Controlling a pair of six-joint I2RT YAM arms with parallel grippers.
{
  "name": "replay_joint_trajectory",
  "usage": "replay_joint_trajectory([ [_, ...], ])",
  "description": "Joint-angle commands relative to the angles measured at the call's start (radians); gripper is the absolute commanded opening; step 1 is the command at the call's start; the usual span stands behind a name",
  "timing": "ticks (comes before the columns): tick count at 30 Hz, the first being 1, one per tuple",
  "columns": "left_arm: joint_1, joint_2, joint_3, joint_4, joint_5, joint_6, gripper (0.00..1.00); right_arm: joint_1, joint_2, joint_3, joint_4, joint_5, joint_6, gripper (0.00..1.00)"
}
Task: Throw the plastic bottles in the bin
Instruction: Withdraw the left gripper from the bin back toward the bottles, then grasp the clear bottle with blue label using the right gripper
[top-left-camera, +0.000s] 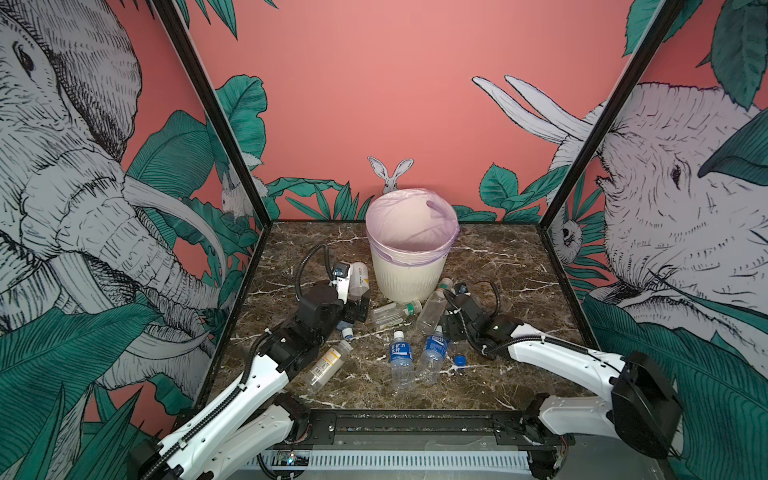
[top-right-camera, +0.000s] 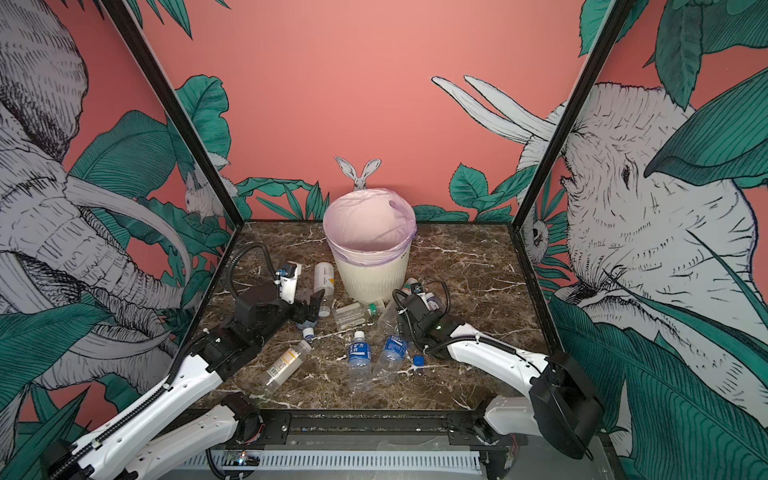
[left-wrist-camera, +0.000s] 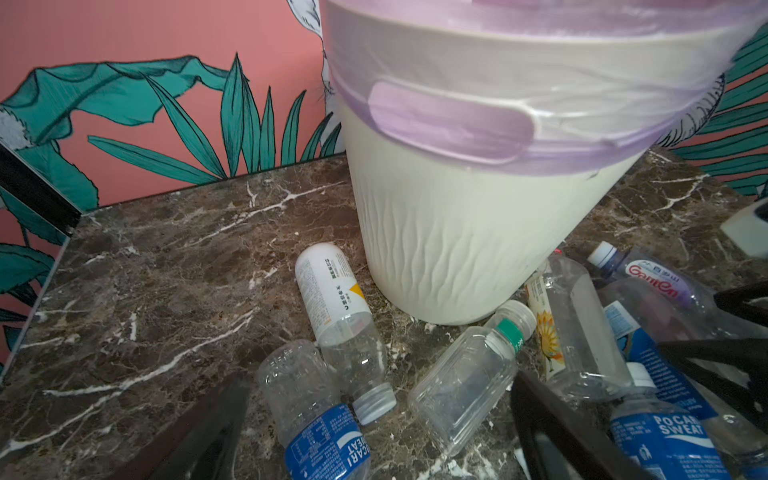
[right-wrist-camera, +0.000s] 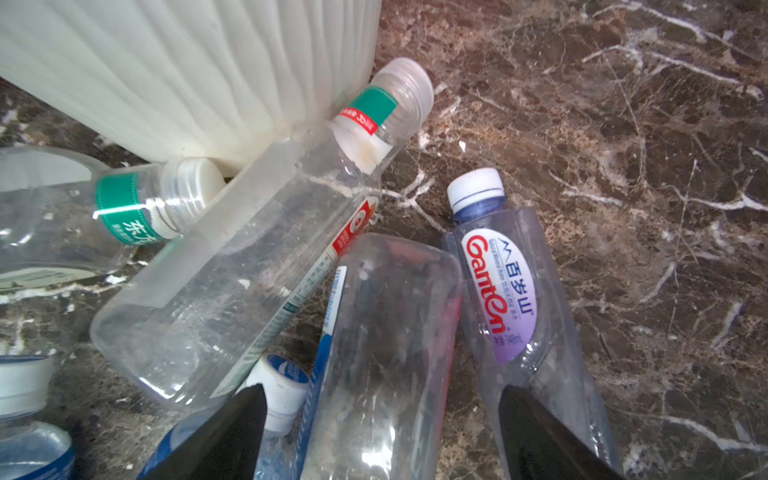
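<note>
Hovering low in front of the bin (top-left-camera: 409, 276), both hands sit among the plastic bottles (top-left-camera: 401, 365) strewn across the surface (top-left-camera: 511, 266). We see the left hand (left-wrist-camera: 378, 380) spread wide, gripping nothing. Between its fingers lie the white-and-yellow bottle (left-wrist-camera: 332, 291), cap end nearest the hand, the blue-label bottle (left-wrist-camera: 320, 436) touching it, and the green-band bottle (left-wrist-camera: 465, 386) just beside. Over to the right hand (right-wrist-camera: 381, 390): jaws apart as well, straddling the clear bottle (right-wrist-camera: 386, 332) on its side, a gap showing at each finger. The purple-label bottle (right-wrist-camera: 507, 291) lies just beside, one finger overlapping it. We have the bin upright at the back, bottles touching its base.
</note>
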Motion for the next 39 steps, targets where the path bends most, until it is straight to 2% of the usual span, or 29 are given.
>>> replay_joint_trajectory([
  [1,0.006,-0.014,-0.068,0.111,0.023,-0.026,1.00,0.008,0.024,0.024,-0.029,-0.001,0.041,0.89],
  [14,0.007,-0.011,-0.234,0.259,0.055,0.017,1.00,-0.002,0.132,0.062,-0.026,-0.038,0.072,0.88],
  [20,0.006,0.017,-0.293,0.344,0.060,0.014,1.00,-0.025,0.138,0.056,-0.021,-0.050,0.082,0.83],
  [32,0.006,0.032,-0.288,0.351,0.069,0.009,1.00,-0.050,0.149,0.017,0.014,-0.068,0.086,0.80],
  [39,0.007,0.056,-0.284,0.355,0.071,0.008,1.00,-0.063,0.137,-0.026,0.055,-0.079,0.088,0.72],
])
